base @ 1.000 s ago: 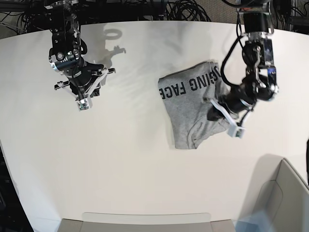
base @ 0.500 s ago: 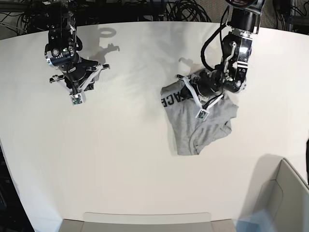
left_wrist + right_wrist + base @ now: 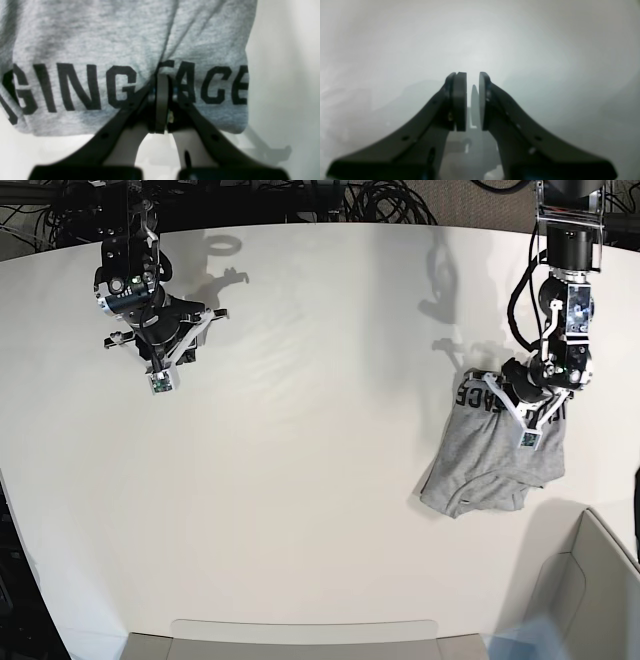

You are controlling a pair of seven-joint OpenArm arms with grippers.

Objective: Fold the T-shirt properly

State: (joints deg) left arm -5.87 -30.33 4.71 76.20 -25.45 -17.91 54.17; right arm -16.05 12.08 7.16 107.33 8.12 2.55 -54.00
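T-shirt (image 3: 130,37): cut by top and left edges in left wrist view, lettering starts mid-word | base view: lettering (image 3: 480,397) part hidden behind left gripper (image 3: 527,420), too small to read fully | right wrist view: bench (image 3: 545,50) blurred, no detail | grey bin (image 3: 590,590): cut at corner

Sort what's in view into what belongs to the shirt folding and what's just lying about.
Belongs to the job:
T-shirt, folded
left gripper, shut on it
right gripper, holding nothing
table

Just lying about:
cables behind the table
grey bin at the corner
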